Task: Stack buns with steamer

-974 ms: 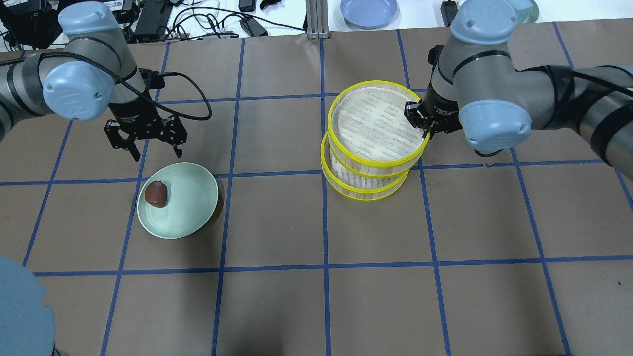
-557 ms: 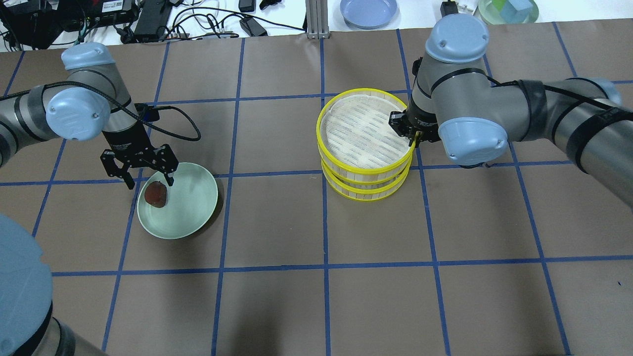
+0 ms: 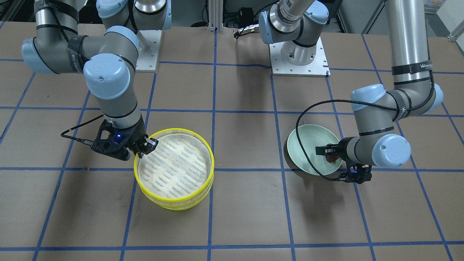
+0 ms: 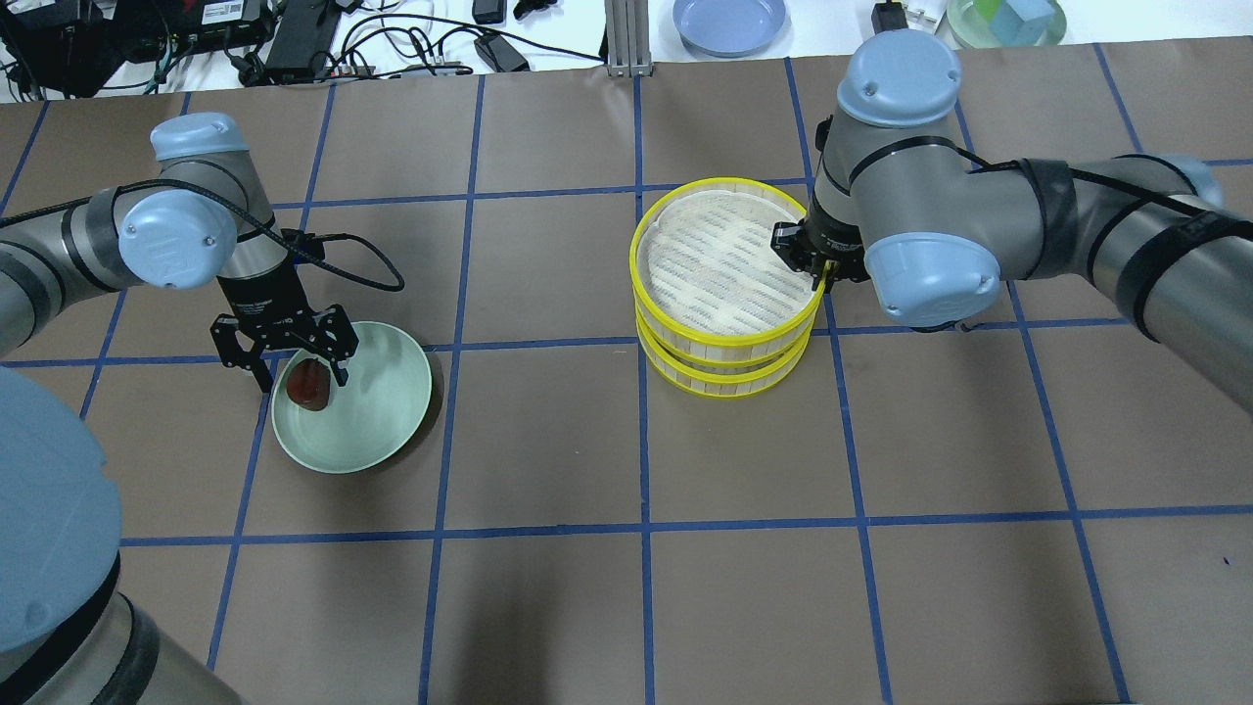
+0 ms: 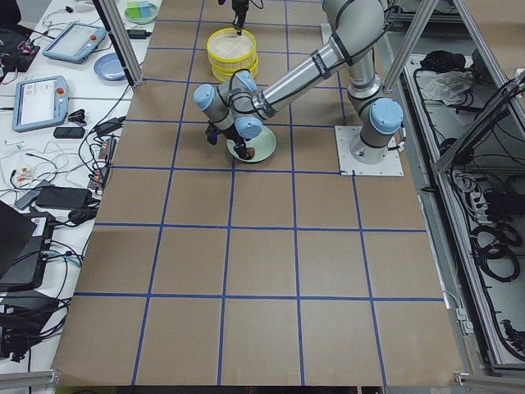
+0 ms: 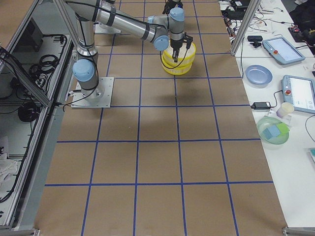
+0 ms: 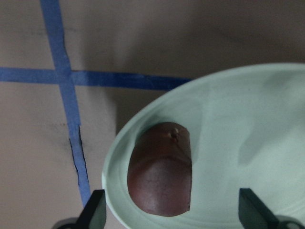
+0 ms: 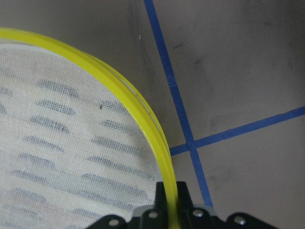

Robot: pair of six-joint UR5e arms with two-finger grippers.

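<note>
Two matching arms on show: the left arm [image 4: 59,255] and the right arm [image 4: 1111,211] are both silver-grey tubes, and every joint is capped with a rounded pale blue cover [image 4: 176,238] dotted with tiny screws. Black bands [image 3: 411,67] wrap the tubes, one with white lettering too small to read. A thin black cable [image 3: 301,123] loops off the left arm's wrist. The left gripper [image 4: 301,375] is matte black, angular and two-fingered. The right gripper [image 4: 820,277] matches it, with silver screw heads [image 8: 151,214] on its body and a small blue light [image 3: 116,137] glowing. Pale square base plates [image 3: 319,61] sit under each arm, with screws at the corners.
</note>
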